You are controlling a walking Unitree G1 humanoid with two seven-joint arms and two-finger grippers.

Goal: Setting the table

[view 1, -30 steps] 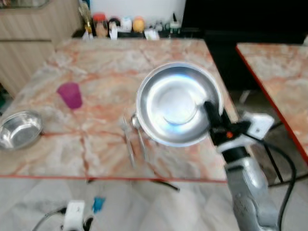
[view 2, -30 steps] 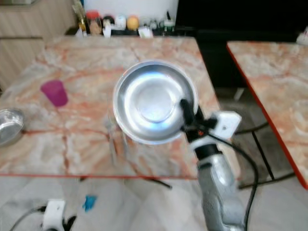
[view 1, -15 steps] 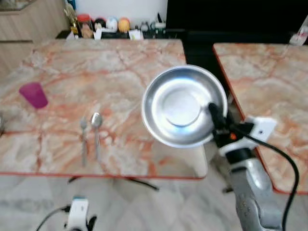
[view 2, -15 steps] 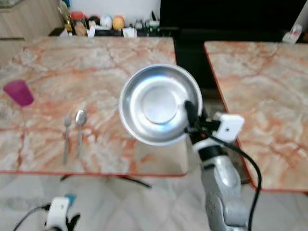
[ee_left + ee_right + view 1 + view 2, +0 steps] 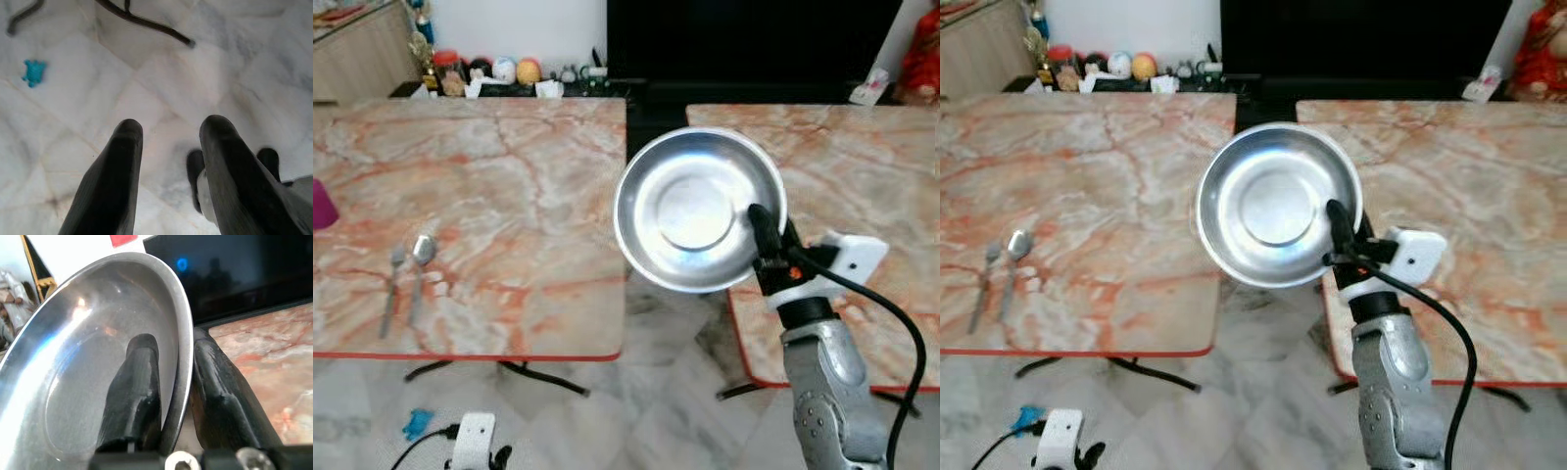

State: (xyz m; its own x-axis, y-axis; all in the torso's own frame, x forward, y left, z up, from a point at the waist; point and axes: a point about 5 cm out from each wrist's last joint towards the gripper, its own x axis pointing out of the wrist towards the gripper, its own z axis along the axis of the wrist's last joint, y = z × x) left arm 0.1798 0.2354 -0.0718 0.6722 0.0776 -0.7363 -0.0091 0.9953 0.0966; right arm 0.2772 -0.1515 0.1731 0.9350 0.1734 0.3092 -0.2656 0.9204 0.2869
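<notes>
My right gripper (image 5: 766, 230) is shut on the rim of a shiny steel bowl (image 5: 690, 206), held up and tilted toward me over the gap between two marble tables. In the right wrist view one finger lies inside the steel bowl (image 5: 93, 362) and the other outside its rim. A fork (image 5: 390, 292) and a spoon (image 5: 419, 264) lie side by side near the front edge of the left table (image 5: 509, 186). My left gripper (image 5: 168, 161) hangs open above the floor with nothing between its fingers.
A second marble table (image 5: 862, 166) stands to the right, partly under the bowl. A purple cup's edge (image 5: 321, 206) shows at the far left. Bottles and jars (image 5: 499, 73) line a ledge behind the left table. A blue scrap (image 5: 416, 423) lies on the white floor.
The view has swung to the right: the left table, cutlery and purple cup have slid leftward and more of the right table has come into view. The bowl stays held in my right gripper.
</notes>
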